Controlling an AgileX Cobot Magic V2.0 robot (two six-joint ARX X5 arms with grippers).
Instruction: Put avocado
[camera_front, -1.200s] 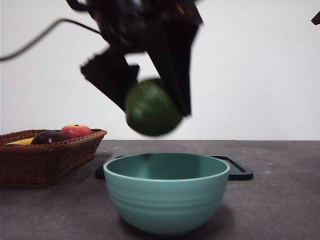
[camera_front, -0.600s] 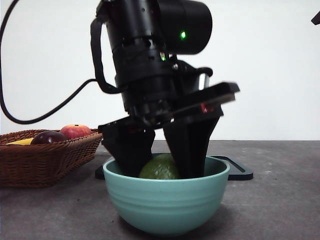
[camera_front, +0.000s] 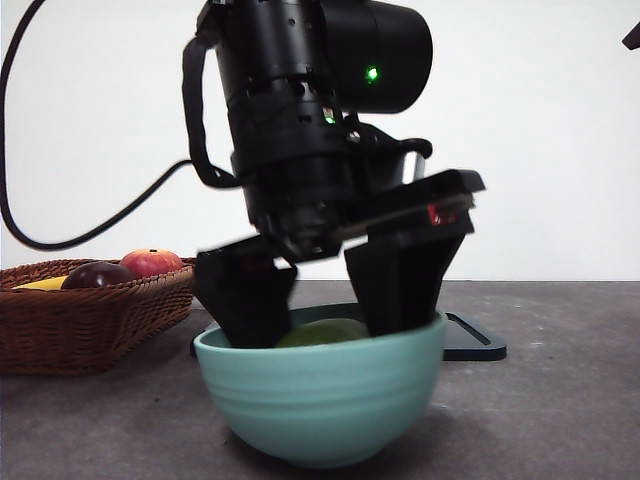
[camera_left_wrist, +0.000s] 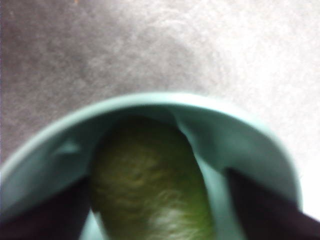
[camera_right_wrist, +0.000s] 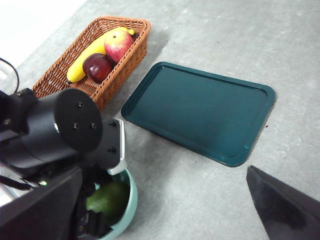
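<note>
Avocado (camera_front: 322, 333) sits low in teal bowl (camera_front: 320, 405), left gripper (camera_front: 325, 300) jaws apart beside it. Firm, rounded, likely slippery: grip across its middle. Right gripper (camera_right_wrist: 165, 220) waits, jaws spread.

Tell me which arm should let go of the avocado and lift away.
Left. The left gripper is down inside the teal bowl, jaws either side of the avocado, which sits low in it. The right gripper hangs high over the table, empty, away from the bowl.
</note>
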